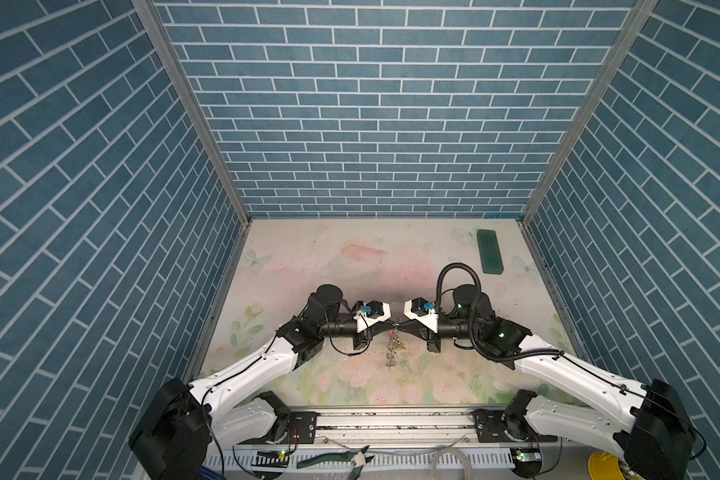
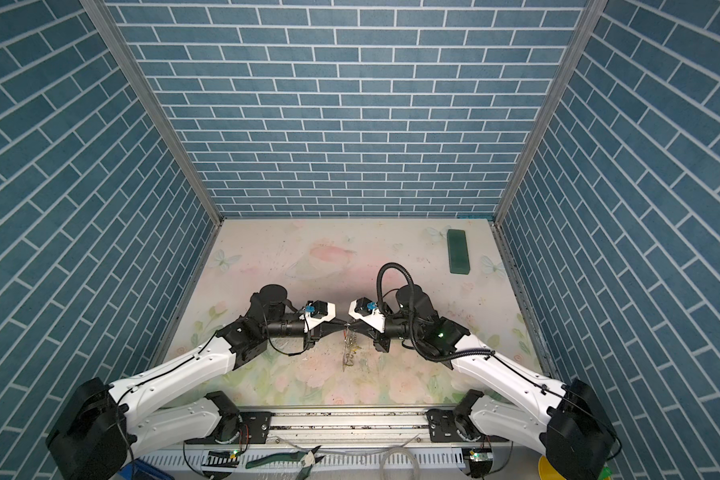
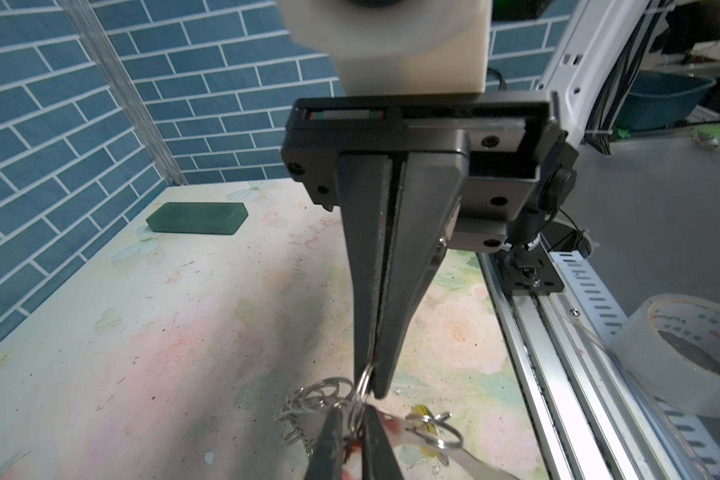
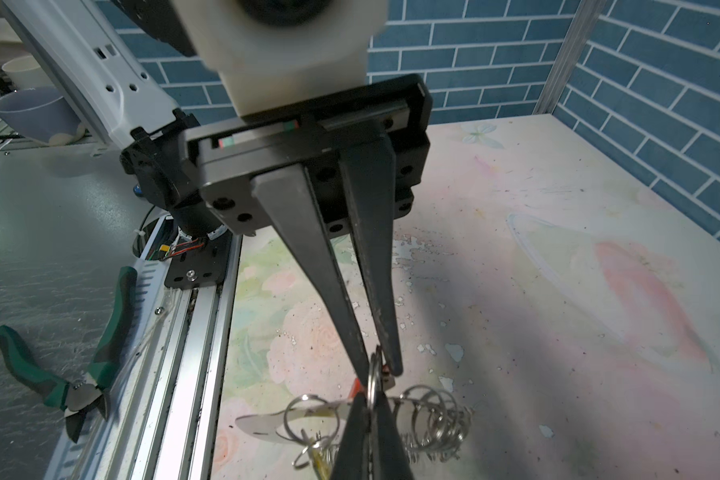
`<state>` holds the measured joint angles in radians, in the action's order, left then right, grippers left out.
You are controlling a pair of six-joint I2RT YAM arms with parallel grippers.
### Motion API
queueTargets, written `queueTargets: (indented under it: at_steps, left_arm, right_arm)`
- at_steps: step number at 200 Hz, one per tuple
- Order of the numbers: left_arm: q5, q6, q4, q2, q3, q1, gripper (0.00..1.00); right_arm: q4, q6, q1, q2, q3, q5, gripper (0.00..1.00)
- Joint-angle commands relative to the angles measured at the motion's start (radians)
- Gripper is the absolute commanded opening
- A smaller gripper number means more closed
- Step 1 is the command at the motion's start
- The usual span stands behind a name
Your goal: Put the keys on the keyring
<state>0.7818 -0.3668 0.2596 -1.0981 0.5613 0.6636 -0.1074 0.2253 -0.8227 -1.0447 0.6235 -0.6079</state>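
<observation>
While the keyring (image 3: 364,383) hangs above the middle of the table (image 1: 350,257), clenched in the right gripper (image 3: 373,391), the left gripper (image 4: 380,372) seems, blurrily, to pinch the red key (image 4: 356,388) against it. I judge that threading unfinished, with the yellow key (image 3: 421,411) already ringed among the spare rings (image 4: 433,415).

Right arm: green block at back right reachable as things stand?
Probably yes for path: bare table lies between the right tool and the green block. But that tool is shut on a silver ring at centre, so it must let go first.
</observation>
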Motion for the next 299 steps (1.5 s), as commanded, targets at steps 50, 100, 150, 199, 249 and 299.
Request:
queueTargets:
  at_steps: [50, 100, 150, 199, 249, 299]
  left_arm:
    - [0.095, 0.078, 0.171, 0.029, -0.05, -0.024, 0.2]
    - [0.119, 0.071, 0.148, 0.008, -0.037, -0.023, 0.16]
    - [0.122, 0.074, 0.153, 0.01, -0.037, -0.024, 0.06]
    - [0.08, 0.034, 0.111, 0.007, -0.027, -0.022, 0.0]
    - [-0.033, -0.107, -0.078, 0.019, 0.026, 0.026, 0.0]
    - [-0.037, -0.127, -0.131, 0.004, 0.052, 0.041, 0.0]
  right_arm:
    - [-0.482, -0.137, -0.004, 0.029, -0.171, -0.058, 0.0]
    - [-0.675, -0.167, -0.004, 0.002, -0.234, -0.061, 0.0]
    - [-0.687, -0.154, -0.004, -0.045, -0.232, -0.077, 0.0]
    - [-0.472, -0.082, -0.006, 0.008, -0.187, 0.0, 0.13]
    - [-0.011, 0.076, -0.009, 0.032, -0.02, 0.081, 0.25]
    - [0.106, 0.104, -0.043, -0.003, 0.068, 0.072, 0.22]
